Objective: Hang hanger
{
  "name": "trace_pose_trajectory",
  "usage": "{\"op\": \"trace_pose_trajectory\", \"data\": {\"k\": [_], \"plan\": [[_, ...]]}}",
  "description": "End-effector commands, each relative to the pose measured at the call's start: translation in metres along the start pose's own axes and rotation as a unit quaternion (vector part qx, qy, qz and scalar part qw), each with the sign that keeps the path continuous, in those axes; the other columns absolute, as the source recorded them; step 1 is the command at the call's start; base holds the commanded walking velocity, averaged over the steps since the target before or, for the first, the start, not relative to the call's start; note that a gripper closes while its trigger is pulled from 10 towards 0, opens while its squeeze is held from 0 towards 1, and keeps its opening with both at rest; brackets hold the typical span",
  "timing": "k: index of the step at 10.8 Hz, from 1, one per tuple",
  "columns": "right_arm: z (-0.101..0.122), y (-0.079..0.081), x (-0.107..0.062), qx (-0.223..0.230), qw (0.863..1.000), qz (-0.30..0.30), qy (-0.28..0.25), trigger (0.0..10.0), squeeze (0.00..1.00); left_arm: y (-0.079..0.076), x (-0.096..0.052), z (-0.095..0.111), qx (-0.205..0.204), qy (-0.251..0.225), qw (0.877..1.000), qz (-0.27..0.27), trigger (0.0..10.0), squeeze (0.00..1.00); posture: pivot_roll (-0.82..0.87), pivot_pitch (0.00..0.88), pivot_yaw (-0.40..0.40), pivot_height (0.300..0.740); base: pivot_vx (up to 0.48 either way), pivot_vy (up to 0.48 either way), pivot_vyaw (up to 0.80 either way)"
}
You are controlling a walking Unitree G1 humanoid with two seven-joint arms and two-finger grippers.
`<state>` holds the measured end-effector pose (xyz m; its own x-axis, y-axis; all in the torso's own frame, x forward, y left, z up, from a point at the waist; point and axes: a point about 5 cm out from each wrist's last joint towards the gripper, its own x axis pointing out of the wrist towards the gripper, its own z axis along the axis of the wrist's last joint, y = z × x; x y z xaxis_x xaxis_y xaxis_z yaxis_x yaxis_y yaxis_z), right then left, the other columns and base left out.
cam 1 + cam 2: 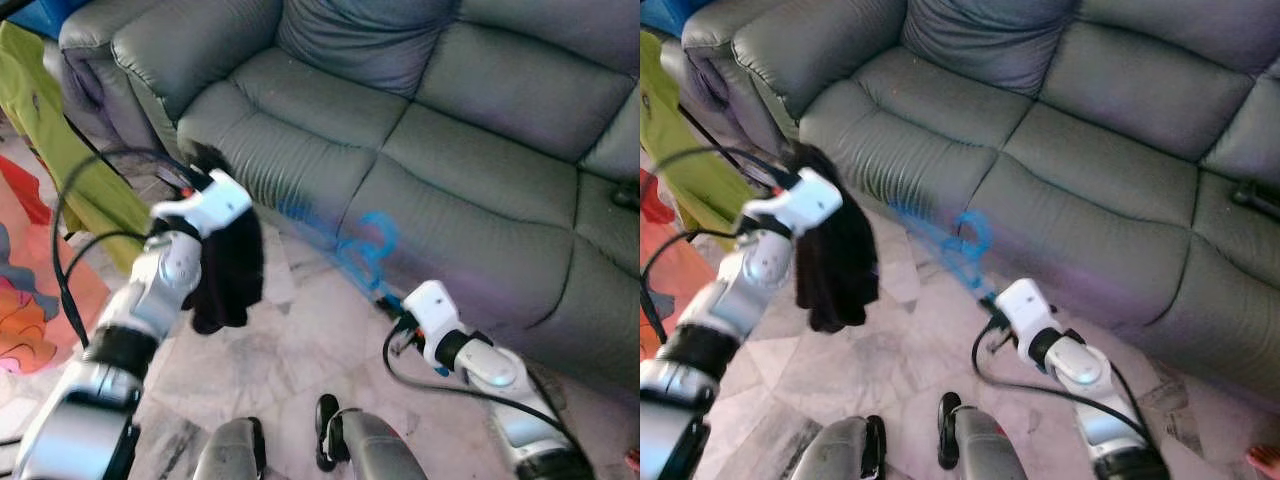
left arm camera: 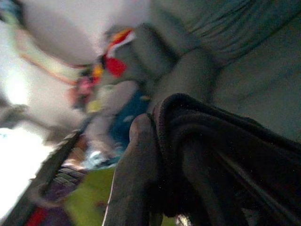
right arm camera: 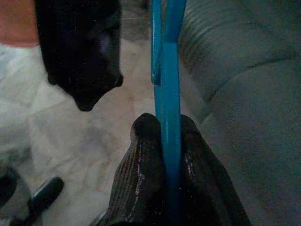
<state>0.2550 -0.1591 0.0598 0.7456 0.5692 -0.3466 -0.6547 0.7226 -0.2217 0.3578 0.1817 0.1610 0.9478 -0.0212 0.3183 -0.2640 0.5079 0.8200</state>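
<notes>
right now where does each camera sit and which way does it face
Left eye: on the head, looking down at the sofa and floor; both arms show.
Right eye: beside it, same scene; left gripper lifts a black cloth.
Left wrist: along a left finger pressed to the cloth, clutter behind.
Right wrist: along the right gripper pinching the blue hanger.
Shared: the right wrist and the eyes all show cloth, hanger and sofa.

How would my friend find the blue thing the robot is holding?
Look at the big grey sofa, then down to the pale floor in front of it. The right pincer is shut on a thin hanger that sticks up toward the sofa. It is the one bright blue thing there; the left pincer holds a floppy black cloth.
</notes>
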Motion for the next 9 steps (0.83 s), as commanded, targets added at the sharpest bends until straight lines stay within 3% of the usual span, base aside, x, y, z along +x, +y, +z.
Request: {"op": "trace_pose_trajectory", "data": {"k": [1,2,4,6,8,9], "plan": [[-0.001,0.005,-0.004,-0.005,0.999,0.033,0.012,10.0,0.0,0.013,0.007,0.0,0.006,0.002,0.999,0.041,10.0,0.0,-0.09,0.239,-0.025,0.74,0.0,0.0,0.0],[0.0,0.008,-0.007,-0.003,0.998,0.06,0.012,10.0,0.0,0.02,0.01,-0.011,-0.054,0.073,0.993,0.074,10.0,0.0,-0.09,0.241,-0.025,0.74,0.0,0.0,0.0],[0.006,0.016,-0.009,-0.005,0.994,0.108,-0.006,10.0,0.0,0.016,0.012,-0.007,-0.073,0.059,0.993,0.068,10.0,0.0,-0.09,0.247,-0.022,0.74,0.0,0.0,0.0],[0.021,0.008,-0.005,-0.033,0.995,0.086,-0.039,10.0,0.0,0.007,0.006,0.0,-0.103,0.028,0.994,0.023,10.0,0.0,-0.09,0.249,-0.023,0.74,0.0,0.0,0.0],[0.032,-0.003,-0.004,-0.041,0.995,0.061,-0.065,10.0,0.0,0.0,0.002,0.003,-0.109,0.011,0.994,-0.001,10.0,0.0,-0.09,0.252,-0.025,0.74,0.0,0.0,0.0],[0.035,-0.004,-0.005,-0.039,0.995,0.064,-0.069,10.0,0.0,-0.002,0.001,0.001,-0.09,0.01,0.996,-0.002,10.0,0.0,-0.09,0.252,-0.027,0.74,0.0,0.0,0.0]]}}
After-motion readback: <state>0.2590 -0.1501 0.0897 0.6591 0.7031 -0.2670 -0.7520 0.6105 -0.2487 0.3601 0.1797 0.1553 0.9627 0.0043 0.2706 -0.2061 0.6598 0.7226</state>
